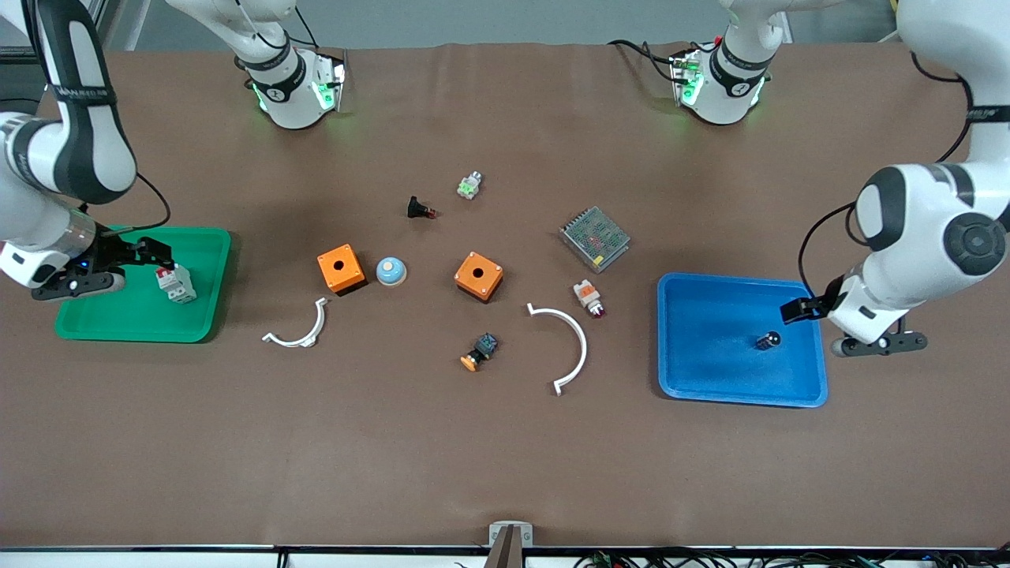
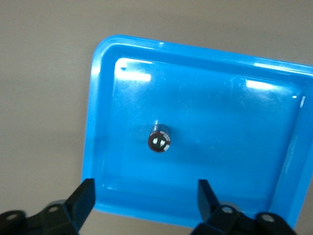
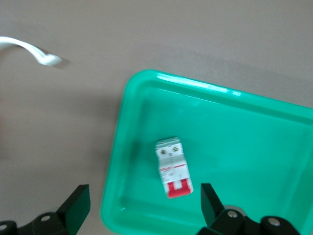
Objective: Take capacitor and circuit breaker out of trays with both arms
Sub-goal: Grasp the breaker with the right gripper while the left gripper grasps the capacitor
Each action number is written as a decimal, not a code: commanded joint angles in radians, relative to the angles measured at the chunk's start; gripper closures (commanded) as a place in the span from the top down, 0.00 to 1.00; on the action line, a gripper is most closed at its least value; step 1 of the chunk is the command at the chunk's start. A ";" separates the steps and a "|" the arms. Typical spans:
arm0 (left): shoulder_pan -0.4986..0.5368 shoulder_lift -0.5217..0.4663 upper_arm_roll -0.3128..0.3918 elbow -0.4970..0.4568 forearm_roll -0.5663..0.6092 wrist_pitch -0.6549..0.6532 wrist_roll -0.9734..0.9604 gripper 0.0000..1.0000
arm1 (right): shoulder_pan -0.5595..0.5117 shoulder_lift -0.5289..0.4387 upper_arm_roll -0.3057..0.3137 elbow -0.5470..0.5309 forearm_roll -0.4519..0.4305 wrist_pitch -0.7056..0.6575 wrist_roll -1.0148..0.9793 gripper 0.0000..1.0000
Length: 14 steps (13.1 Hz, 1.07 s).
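The capacitor point(image 1: 768, 341), a tiny dark cylinder with a shiny top, stands in the blue tray point(image 1: 710, 383) at the left arm's end; it also shows in the left wrist view point(image 2: 160, 139). My left gripper point(image 1: 805, 309) point(image 2: 145, 200) is open and empty, up over that tray's edge. The breaker point(image 1: 175, 284), a white-grey block with a red section, lies in the green tray point(image 1: 118, 327) at the right arm's end; it also shows in the right wrist view point(image 3: 172, 167). My right gripper point(image 1: 150, 254) point(image 3: 144, 203) is open and empty, up over the green tray beside the breaker.
On the brown table between the trays lie two orange boxes point(image 1: 341, 268) point(image 1: 479, 276), a blue dome point(image 1: 390, 271), two white arcs point(image 1: 300, 335) point(image 1: 568, 343), a metal mesh unit point(image 1: 595, 238), an indicator lamp point(image 1: 589, 297), an orange-capped switch point(image 1: 480, 352) and a black button point(image 1: 418, 208).
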 commanded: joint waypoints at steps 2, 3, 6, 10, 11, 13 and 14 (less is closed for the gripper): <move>0.000 0.105 -0.002 -0.020 -0.011 0.153 0.018 0.78 | -0.075 0.105 0.015 -0.028 -0.020 0.151 -0.092 1.00; 0.002 0.135 -0.002 -0.020 -0.011 0.191 0.019 0.75 | -0.085 0.123 0.016 -0.054 -0.020 0.214 -0.097 1.00; 0.003 0.185 -0.001 -0.017 -0.012 0.225 0.018 0.68 | -0.085 0.166 0.018 -0.105 -0.012 0.342 -0.094 0.91; 0.005 0.205 -0.001 -0.011 -0.012 0.225 0.016 0.38 | -0.074 0.165 0.018 -0.105 -0.012 0.330 -0.095 0.12; 0.002 0.205 -0.001 -0.011 -0.012 0.225 0.012 0.20 | -0.074 0.165 0.018 -0.103 -0.012 0.330 -0.091 0.04; -0.003 0.188 -0.002 -0.010 -0.012 0.216 0.003 0.02 | -0.074 0.149 0.018 -0.099 -0.010 0.328 -0.086 0.01; -0.009 0.162 -0.007 -0.010 -0.012 0.209 -0.002 0.01 | -0.072 0.127 0.019 -0.082 -0.009 0.313 -0.083 0.01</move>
